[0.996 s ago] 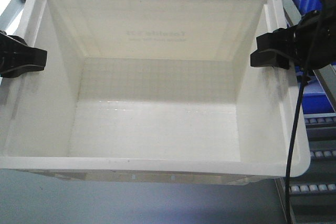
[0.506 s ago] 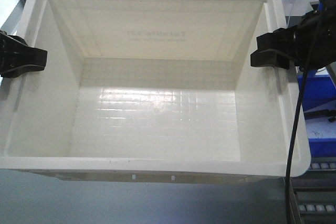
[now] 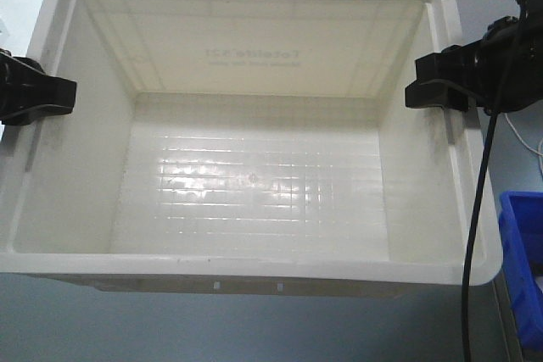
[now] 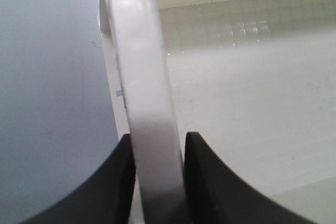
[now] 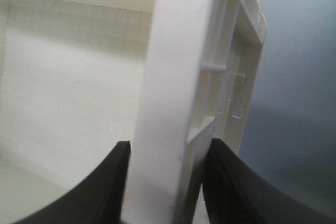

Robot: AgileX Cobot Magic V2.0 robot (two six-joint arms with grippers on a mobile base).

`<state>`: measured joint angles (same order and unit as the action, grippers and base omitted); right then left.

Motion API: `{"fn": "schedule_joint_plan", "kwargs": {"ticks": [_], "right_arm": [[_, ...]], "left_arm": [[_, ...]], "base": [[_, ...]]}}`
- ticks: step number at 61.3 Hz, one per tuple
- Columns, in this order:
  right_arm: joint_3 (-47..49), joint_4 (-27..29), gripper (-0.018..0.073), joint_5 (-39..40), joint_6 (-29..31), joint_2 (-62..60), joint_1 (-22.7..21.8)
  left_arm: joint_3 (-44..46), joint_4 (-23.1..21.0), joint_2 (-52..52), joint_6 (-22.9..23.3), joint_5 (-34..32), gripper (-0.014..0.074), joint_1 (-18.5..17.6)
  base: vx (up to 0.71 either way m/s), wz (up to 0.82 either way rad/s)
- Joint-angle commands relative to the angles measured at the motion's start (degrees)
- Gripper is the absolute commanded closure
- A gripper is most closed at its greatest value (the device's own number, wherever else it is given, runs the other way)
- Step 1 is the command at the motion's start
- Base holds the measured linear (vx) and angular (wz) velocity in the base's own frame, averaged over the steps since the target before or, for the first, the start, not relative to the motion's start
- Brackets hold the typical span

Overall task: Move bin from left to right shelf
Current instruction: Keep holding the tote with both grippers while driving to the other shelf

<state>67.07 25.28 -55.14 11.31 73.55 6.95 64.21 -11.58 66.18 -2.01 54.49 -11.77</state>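
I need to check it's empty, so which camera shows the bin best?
The exterior front-facing view: it looks down into nearly the whole bin, empty, with the left gripper and right gripper clamped on its side rims. Each wrist view shows only a close strip of rim between black jaws and some inner wall.

Showing faintly through the far wall of the bin [image 3: 254,23], mirrored from inside: black print [image 3: 253,56] reading about "Totelife 521", sitting above a smaller line blurring beyond reading.
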Motion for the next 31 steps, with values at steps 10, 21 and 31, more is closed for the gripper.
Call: {"fn": "schedule_joint_plan", "kwargs": {"ticks": [10, 21, 31], "right_arm": [[2.2, 0.6, 0.0564, 4.7, 3.2, -2.4, -0.4], [2.2, 0.6, 0.0564, 4.5, 3.2, -2.4, -0.4], [2.2, 0.6, 0.0564, 4.7, 3.2, -2.4, -0.4]], "left_arm": [[2.0, 0.5, -1.9, -1.2, -4.8, 0.0604, 0.2], [2.0, 0.5, -1.9, -1.2, -4.8, 0.0604, 0.2], [2.0, 0.5, -1.9, -1.2, -4.8, 0.0604, 0.2]], "base": [[0.33, 0.42], [0.30, 0.56], [0.27, 0.66]]}}
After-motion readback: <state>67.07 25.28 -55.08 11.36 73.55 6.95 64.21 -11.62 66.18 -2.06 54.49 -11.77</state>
